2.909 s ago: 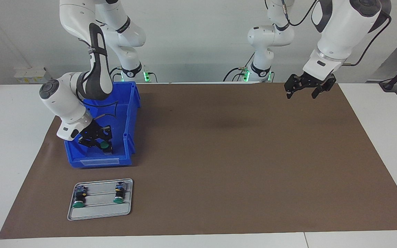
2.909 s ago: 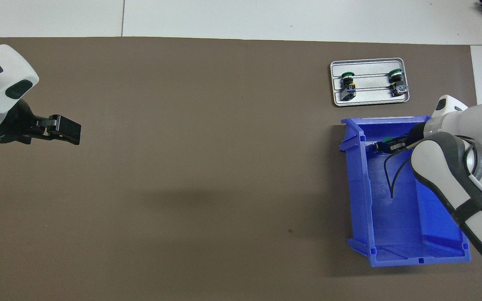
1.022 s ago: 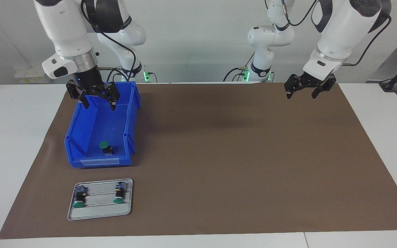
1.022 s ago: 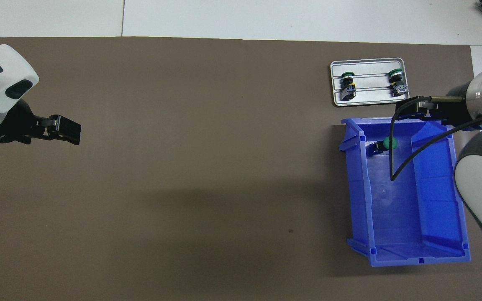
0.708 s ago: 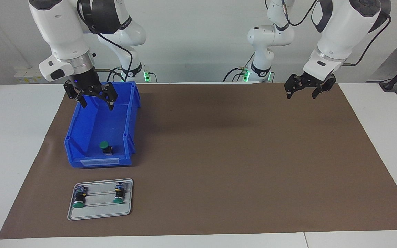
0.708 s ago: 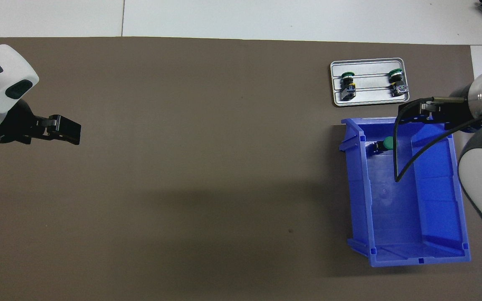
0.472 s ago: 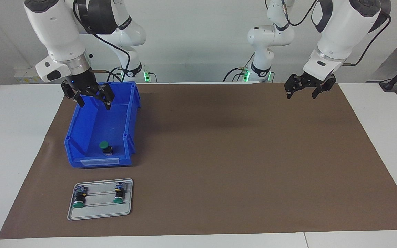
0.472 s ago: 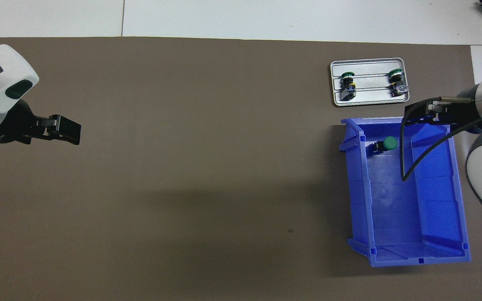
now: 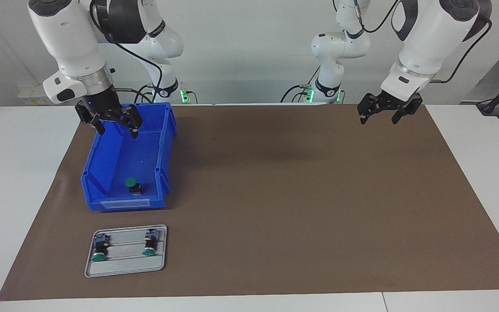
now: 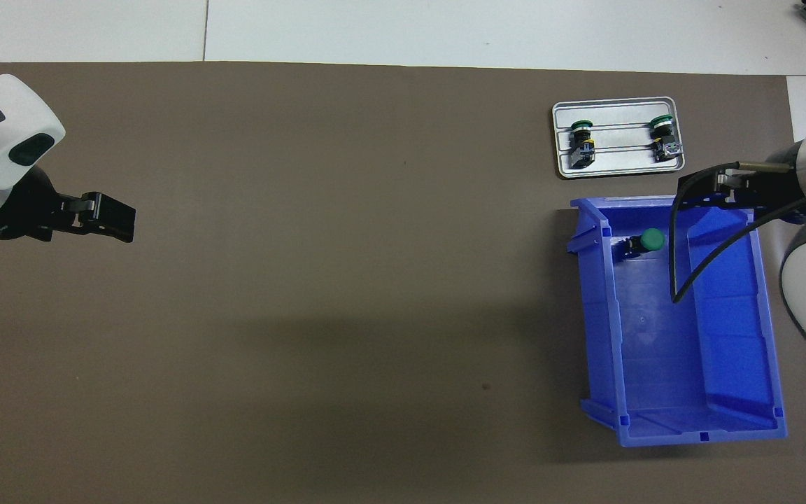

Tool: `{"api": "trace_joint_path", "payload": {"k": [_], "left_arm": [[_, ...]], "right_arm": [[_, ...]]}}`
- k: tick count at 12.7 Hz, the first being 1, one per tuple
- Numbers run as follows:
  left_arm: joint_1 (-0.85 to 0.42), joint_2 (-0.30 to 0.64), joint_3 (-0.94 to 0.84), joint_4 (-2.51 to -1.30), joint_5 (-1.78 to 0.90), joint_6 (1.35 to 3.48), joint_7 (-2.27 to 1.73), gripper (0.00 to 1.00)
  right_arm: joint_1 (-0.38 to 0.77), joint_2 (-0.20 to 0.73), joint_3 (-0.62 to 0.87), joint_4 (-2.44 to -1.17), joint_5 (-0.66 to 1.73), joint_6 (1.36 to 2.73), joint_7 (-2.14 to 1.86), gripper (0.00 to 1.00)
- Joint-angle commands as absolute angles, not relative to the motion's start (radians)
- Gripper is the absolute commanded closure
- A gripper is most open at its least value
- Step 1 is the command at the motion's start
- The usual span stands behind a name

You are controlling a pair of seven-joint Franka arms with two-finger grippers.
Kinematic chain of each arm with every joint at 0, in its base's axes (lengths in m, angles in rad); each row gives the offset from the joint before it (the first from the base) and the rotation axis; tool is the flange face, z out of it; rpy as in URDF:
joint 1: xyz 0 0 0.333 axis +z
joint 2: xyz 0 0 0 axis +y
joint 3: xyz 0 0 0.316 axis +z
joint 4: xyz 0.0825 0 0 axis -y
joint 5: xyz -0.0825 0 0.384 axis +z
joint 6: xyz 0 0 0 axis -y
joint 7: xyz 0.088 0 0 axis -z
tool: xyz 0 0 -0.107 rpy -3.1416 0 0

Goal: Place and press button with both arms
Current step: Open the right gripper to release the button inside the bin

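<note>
Progress check: two buttons [image 9: 98, 250] already on tray [image 9: 124, 270], lying on sides, caps pointing away from robots. Third button [image 9: 133, 186] not placed yet, sits in bin [image 9: 164, 143], at end farther from robots, tray just past it. Right gripper [image 9: 112, 123] up over bin's far end, jaws wide, empty. Left gripper [image 9: 387, 113] waits over mat [image 9: 301, 195] at left arm's end, also wide, empty. Left to do, I'd guess: grab bin button, tray it, then pressing.
</note>
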State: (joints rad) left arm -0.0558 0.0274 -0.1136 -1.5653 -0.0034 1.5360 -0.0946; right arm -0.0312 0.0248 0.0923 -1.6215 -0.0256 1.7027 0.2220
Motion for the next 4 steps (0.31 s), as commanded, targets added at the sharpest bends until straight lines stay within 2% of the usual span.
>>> {"api": "trace_joint_path", "payload": {"k": [1, 4], "left_arm": [[-0.041, -0.006, -0.117, -1.601, -0.015, 1.539, -0.075, 0.00], [-0.041, -0.006, -0.117, -1.601, -0.015, 1.539, -0.075, 0.00]], "right_arm": [[-0.031, 0.021, 0.097, -1.626, -0.031, 1.703, 0.215, 0.00], [-0.040, 0.023, 0.097, -1.626, -0.031, 1.695, 0.155, 0.00]]}}
